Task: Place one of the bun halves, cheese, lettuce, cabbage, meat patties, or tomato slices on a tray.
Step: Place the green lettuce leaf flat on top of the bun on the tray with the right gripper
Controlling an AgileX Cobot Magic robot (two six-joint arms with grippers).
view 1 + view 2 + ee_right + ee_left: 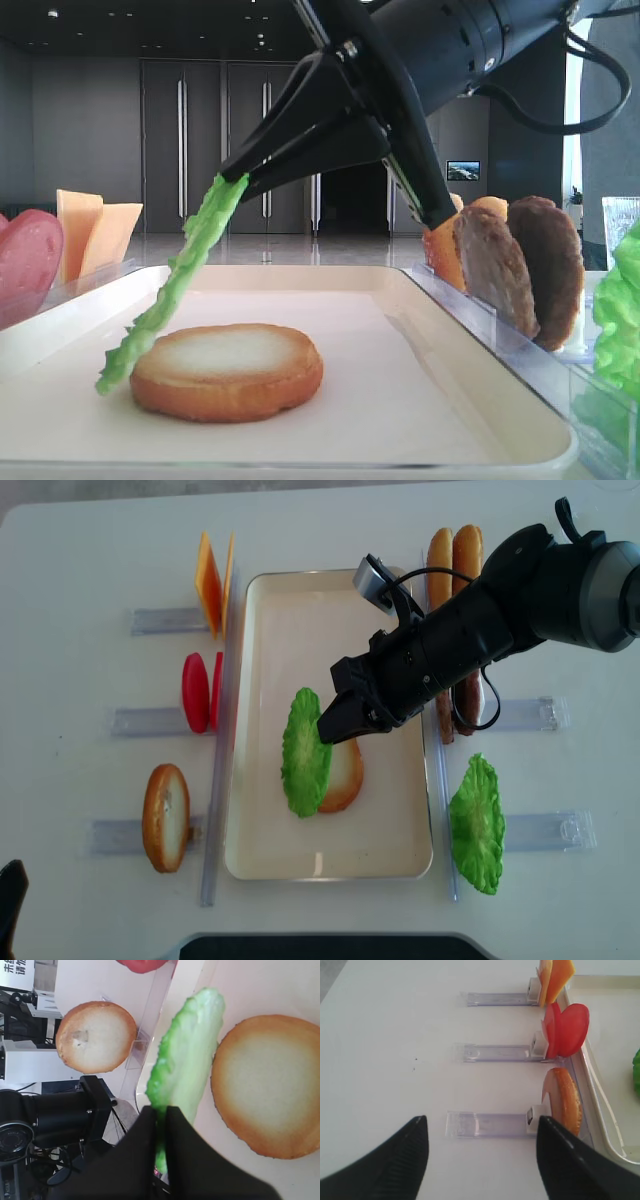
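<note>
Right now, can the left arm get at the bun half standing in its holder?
Probably yes. The left gripper has its jaws open, facing the bun half in its clear holder; only bare table lies between them.

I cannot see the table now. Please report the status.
Right gripper shut on lettuce, hanging over bun half on tray. Left gripper open, empty. Nothing blocking.

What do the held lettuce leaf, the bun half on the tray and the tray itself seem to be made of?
Lettuce: likely soft plastic or rubber; evenly bright green, hangs stiffly from the right gripper.
Bun half: probably moulded foam or plastic; smooth, uniform browning.
Tray: seemingly cream plastic; smooth rim with slight sheen.
</note>
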